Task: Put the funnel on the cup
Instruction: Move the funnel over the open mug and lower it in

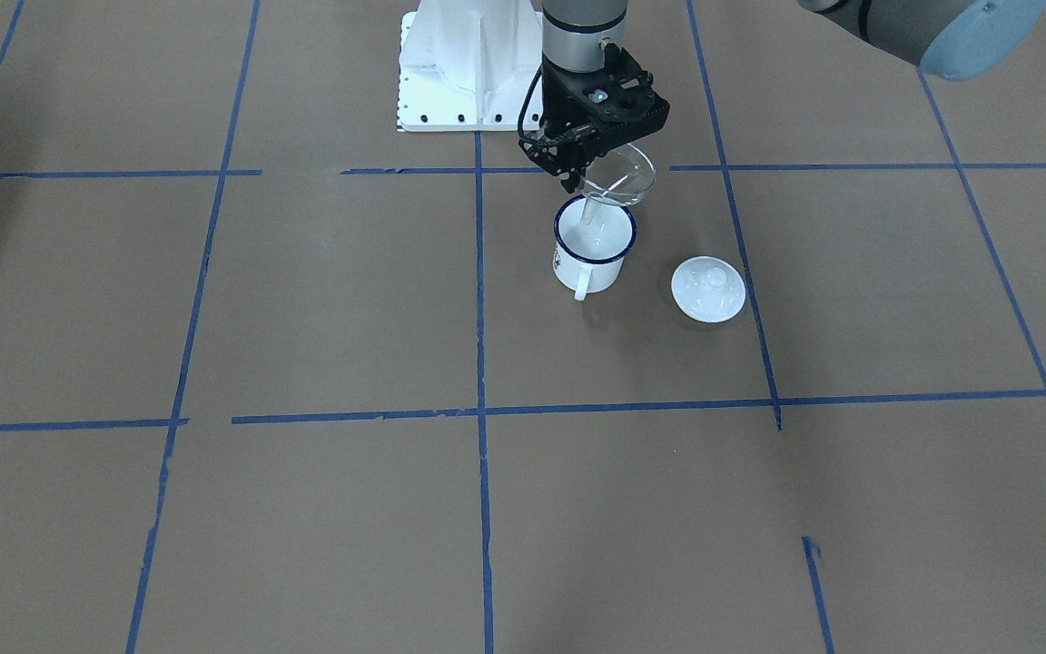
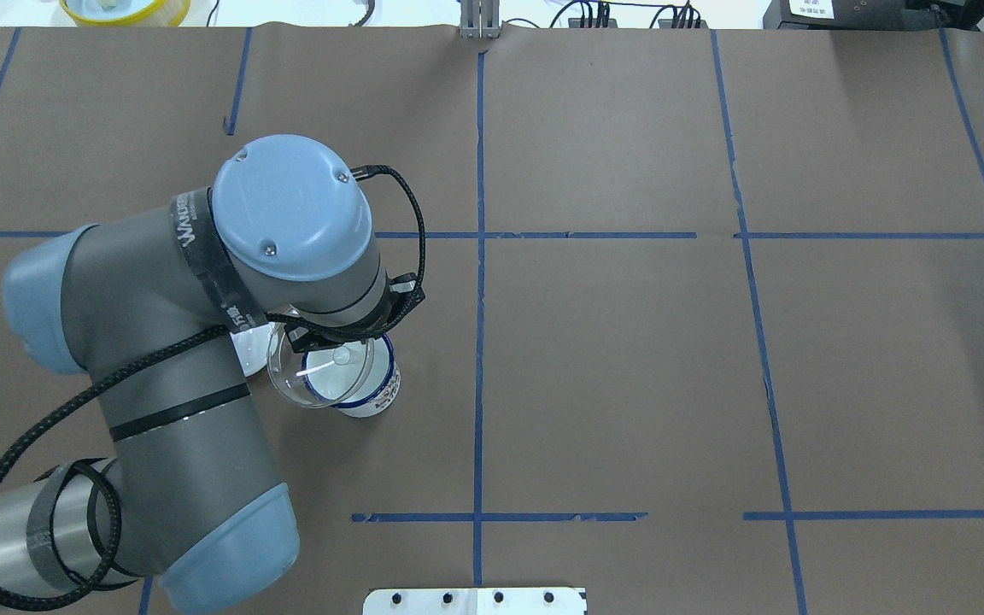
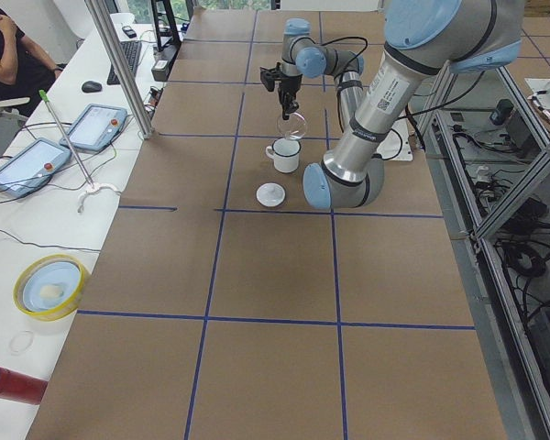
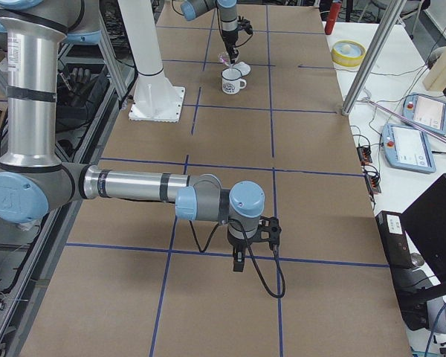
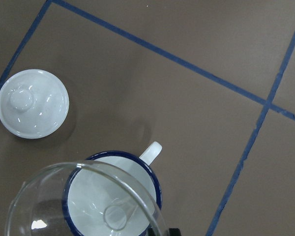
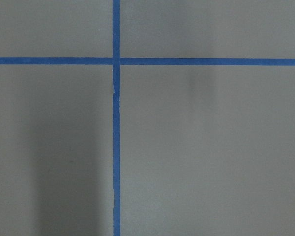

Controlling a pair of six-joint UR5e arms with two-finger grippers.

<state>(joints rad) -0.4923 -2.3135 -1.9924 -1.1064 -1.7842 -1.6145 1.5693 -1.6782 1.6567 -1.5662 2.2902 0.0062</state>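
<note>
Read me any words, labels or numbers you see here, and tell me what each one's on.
"WAU…": white lettering on the black band around the left arm; the rest is unreadable.
Small printed mark on the cup: too small to read.
Square code label on the same arm: no legible characters.

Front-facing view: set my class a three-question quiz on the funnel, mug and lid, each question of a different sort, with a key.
1. True or false: the funnel sits level on the rim of the cup.
2. Where is the white lid? A: on the cup. B: on the table beside the cup, not touching it. C: in a gripper.
3. Fill in: the funnel is held by the ___ gripper.
Key: 1 false, it hangs tilted above the cup, stem towards the mouth. 2 B. 3 left; the left gripper pinches its rim.
</note>
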